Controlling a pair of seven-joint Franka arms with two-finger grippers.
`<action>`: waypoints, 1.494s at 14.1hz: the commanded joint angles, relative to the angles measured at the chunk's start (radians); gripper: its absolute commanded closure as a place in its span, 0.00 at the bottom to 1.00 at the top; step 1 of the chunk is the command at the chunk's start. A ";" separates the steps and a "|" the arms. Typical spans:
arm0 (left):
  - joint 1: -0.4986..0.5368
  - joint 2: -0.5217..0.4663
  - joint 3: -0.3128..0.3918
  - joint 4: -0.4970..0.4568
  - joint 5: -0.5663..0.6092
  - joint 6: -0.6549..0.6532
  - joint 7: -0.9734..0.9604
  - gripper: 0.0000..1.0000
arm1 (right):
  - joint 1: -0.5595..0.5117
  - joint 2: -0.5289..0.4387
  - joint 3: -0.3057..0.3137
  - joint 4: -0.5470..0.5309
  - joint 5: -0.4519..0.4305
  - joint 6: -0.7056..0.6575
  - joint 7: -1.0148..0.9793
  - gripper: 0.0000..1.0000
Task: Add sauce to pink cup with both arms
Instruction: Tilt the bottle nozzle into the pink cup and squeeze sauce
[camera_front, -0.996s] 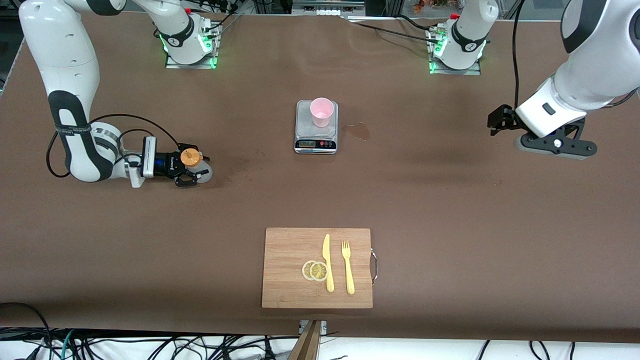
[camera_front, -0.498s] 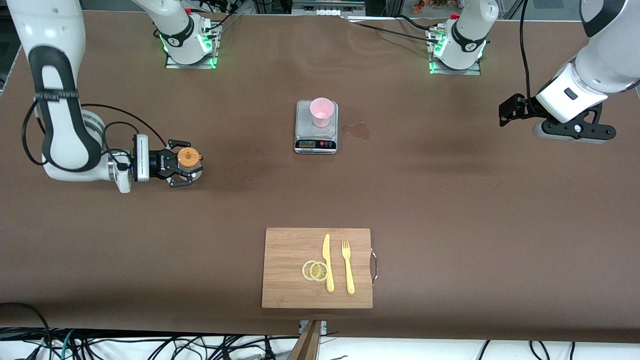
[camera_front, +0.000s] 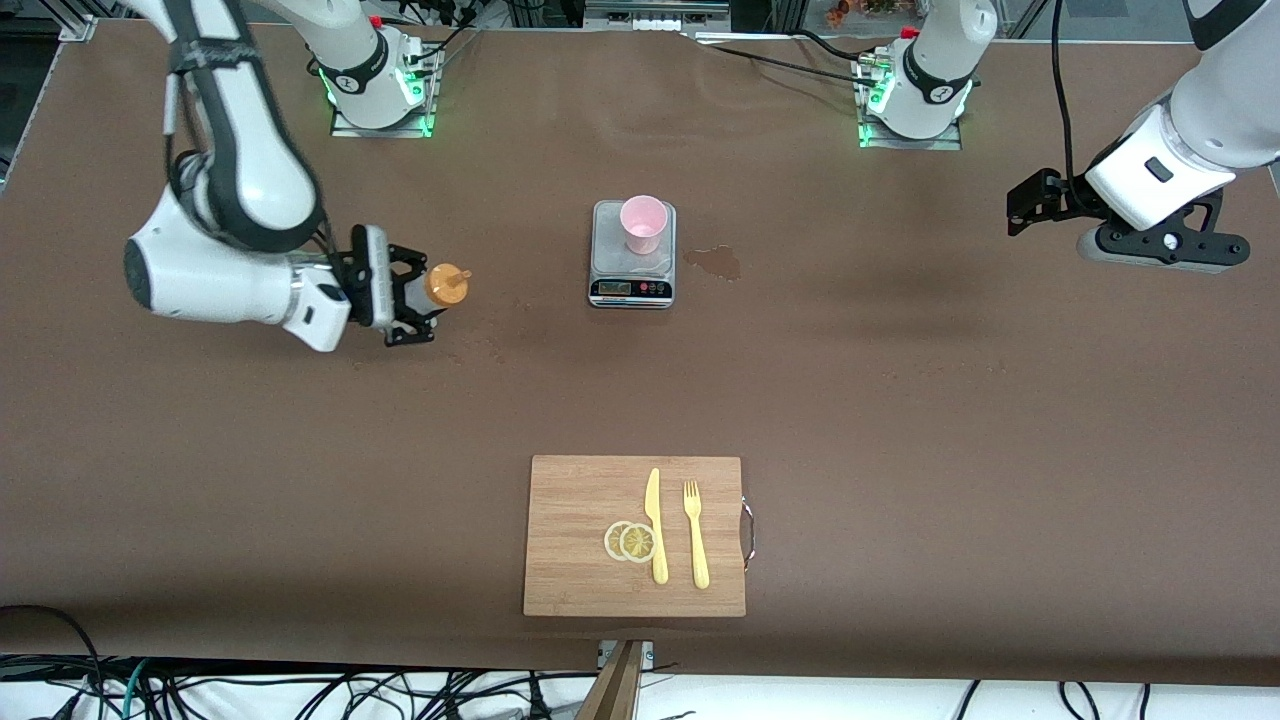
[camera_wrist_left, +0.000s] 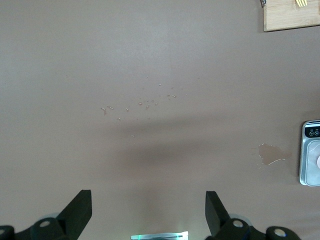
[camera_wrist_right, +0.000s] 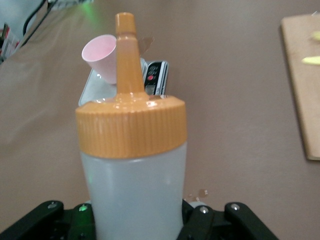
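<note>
The sauce bottle (camera_front: 441, 285), translucent whitish with an orange nozzle cap, is held off the table and tilted partway, nozzle pointing toward the pink cup (camera_front: 643, 223). My right gripper (camera_front: 412, 297) is shut on the bottle's body; in the right wrist view the bottle (camera_wrist_right: 132, 165) fills the space between the fingers of the gripper (camera_wrist_right: 135, 222). The pink cup (camera_wrist_right: 101, 57) stands on a small scale (camera_front: 632, 280), apart from the bottle. My left gripper (camera_front: 1030, 200) is open and empty, up over the left arm's end of the table; its fingers (camera_wrist_left: 80, 207) are spread wide around nothing (camera_wrist_left: 147, 212).
A wooden cutting board (camera_front: 575, 540) lies near the front camera with a yellow knife (camera_front: 655, 525), a fork (camera_front: 694, 530) and lemon slices (camera_front: 630, 541). A wet stain (camera_front: 715, 262) sits beside the scale, and shows in the left wrist view (camera_wrist_left: 272, 154).
My right gripper has lifted the sauce bottle off the table, moved it toward the scale and tipped its nozzle toward the cup. My left arm has drawn back toward its end of the table.
</note>
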 joint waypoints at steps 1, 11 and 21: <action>0.009 0.023 0.007 0.070 -0.013 -0.043 0.020 0.00 | 0.043 -0.055 0.068 -0.017 -0.193 0.029 0.242 0.99; 0.016 0.027 0.004 0.080 -0.015 -0.048 0.007 0.00 | 0.162 -0.048 0.303 -0.009 -0.589 0.019 0.959 0.99; 0.016 0.032 0.002 0.080 -0.015 -0.050 0.007 0.00 | 0.239 0.035 0.399 0.054 -0.742 -0.077 1.273 0.99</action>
